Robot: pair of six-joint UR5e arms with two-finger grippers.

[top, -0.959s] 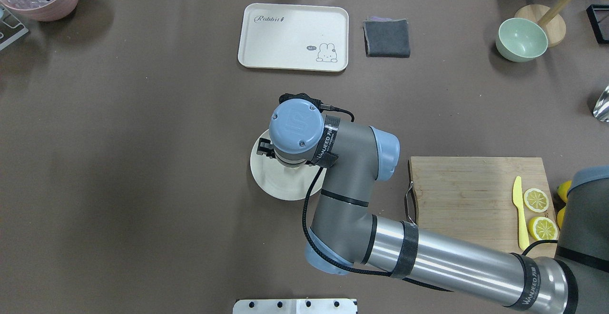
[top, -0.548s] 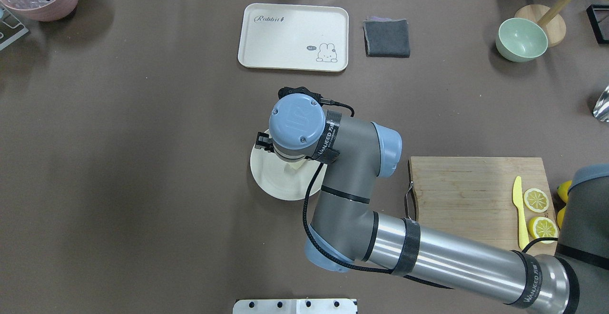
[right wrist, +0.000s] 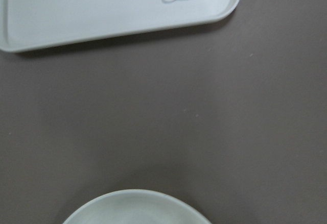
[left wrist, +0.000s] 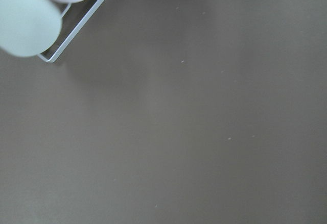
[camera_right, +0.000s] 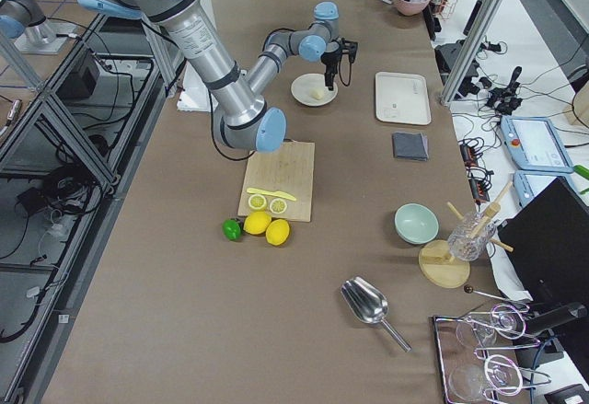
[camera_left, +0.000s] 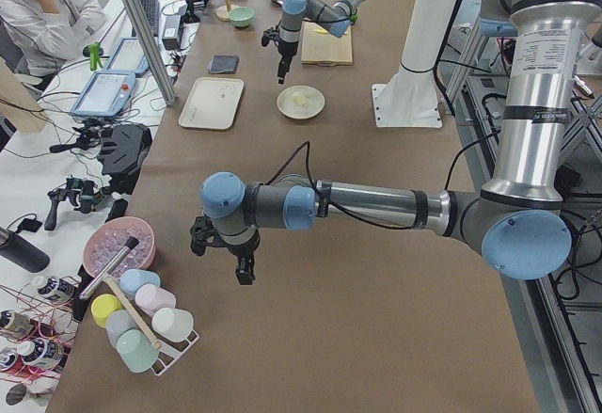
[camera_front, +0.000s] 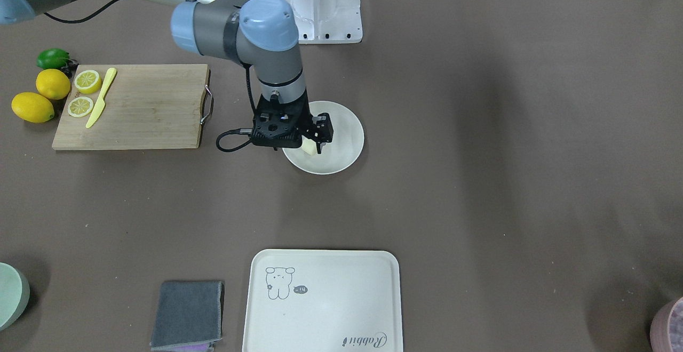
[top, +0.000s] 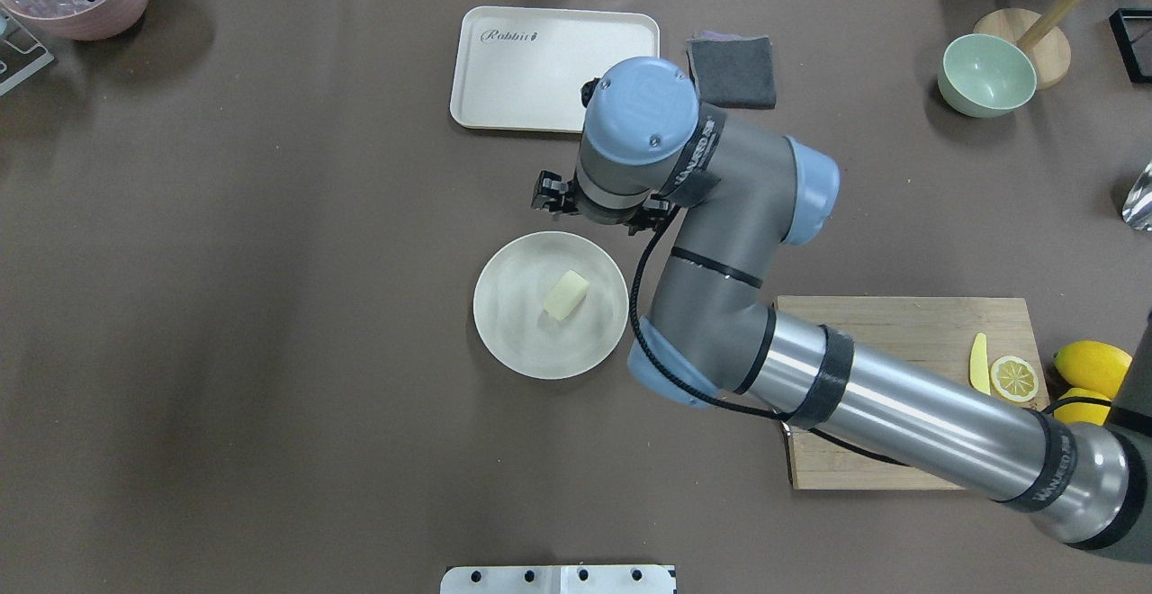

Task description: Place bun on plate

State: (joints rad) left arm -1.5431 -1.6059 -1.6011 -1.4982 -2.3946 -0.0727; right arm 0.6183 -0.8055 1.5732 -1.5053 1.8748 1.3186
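Observation:
The bun (top: 566, 294), a small pale cream lump, lies free near the middle of the round off-white plate (top: 513, 342). It also shows on the plate (camera_left: 313, 107) in the exterior left view. My right gripper (camera_left: 279, 67) hangs raised above the plate's far side, apart from the bun (camera_right: 317, 94), and holds nothing. In the overhead view its fingers show beside the wrist. The right wrist view shows only the plate's rim (right wrist: 138, 203) and the tray. My left gripper (camera_left: 243, 267) hovers over bare table far off; I cannot tell whether it is open.
A cream tray (top: 504, 72) and a grey cloth (top: 733, 72) lie beyond the plate. A green bowl (top: 985, 75) stands far right. The cutting board (top: 882, 351) carries a lemon slice (top: 1013, 377) and a yellow knife (top: 977, 364). A cup rack (camera_left: 141, 328) stands near my left gripper.
My right arm has risen off the plate and swung toward the tray. The bun, hidden under the wrist before, now lies uncovered on the plate.

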